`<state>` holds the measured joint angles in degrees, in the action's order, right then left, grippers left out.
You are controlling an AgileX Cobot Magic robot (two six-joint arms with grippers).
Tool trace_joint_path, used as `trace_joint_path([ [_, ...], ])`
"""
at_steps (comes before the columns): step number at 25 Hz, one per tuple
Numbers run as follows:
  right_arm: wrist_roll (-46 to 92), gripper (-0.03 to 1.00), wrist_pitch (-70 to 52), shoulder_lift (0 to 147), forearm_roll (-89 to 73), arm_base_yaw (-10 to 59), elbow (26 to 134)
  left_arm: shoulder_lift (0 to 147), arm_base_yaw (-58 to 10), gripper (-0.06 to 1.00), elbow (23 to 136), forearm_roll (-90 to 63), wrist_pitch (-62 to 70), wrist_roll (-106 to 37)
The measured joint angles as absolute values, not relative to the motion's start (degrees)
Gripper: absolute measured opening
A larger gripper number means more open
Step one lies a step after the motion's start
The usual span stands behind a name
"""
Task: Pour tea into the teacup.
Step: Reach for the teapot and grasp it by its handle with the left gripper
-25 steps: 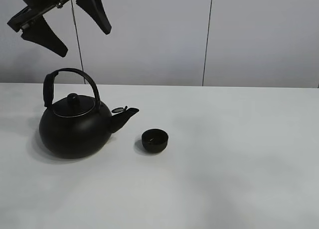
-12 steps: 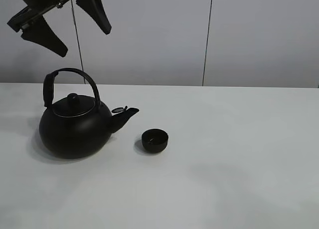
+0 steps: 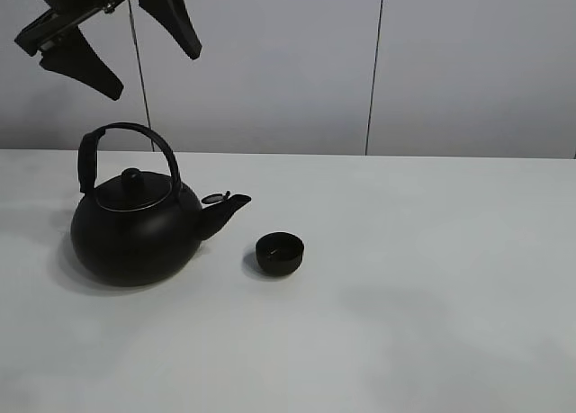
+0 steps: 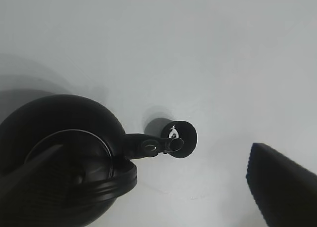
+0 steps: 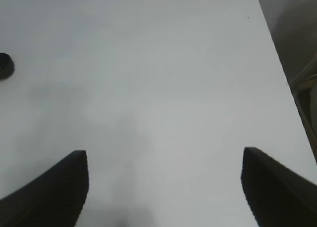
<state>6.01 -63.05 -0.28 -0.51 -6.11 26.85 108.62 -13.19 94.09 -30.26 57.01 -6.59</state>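
— Two things I need from you: what stands before you, biggest first, and how your hands are.

— Biggest is the white table (image 3: 432, 278), running the whole width of the scene under a grey panelled wall (image 3: 270, 62). On its left part sits the black kettle (image 3: 135, 233), round-bellied and upright. Its arched handle (image 3: 135, 134) stands over the knobbed lid (image 3: 132, 181), and its spout (image 3: 225, 210) points right.

— And the hands?

— My left gripper (image 3: 153, 74) hangs high above the kettle, tilted, its two dark fingers (image 3: 85, 71) spread wide and holding nothing. From its wrist I look down on the kettle's lid and spout. My right gripper (image 5: 164, 153) is also spread wide, and only bare table shows between its fingers (image 5: 49, 192). It hovers over the right part of the table, well away from the kettle. The high camera does not catch it.

— Where is the cup?

— The teacup (image 3: 280, 253) stands upright on the table just right of the spout, a little nearer than the kettle, apart from it. Seen from my left wrist, the spout tip overlaps the cup's rim. From my right wrist only a sliver of the cup shows at the picture's edge.

— Any tea in it?

— That I cannot tell. The inside looks dark, with one small pale glint.
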Motion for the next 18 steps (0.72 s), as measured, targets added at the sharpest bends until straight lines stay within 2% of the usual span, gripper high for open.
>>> trace_joint_path([
  [18,6.0,0.58,-62.1,-0.2,-0.5,-6.1,26.7,108.2,-13.1,0.70,94.1,-30.5,54.3,-8.2],
])
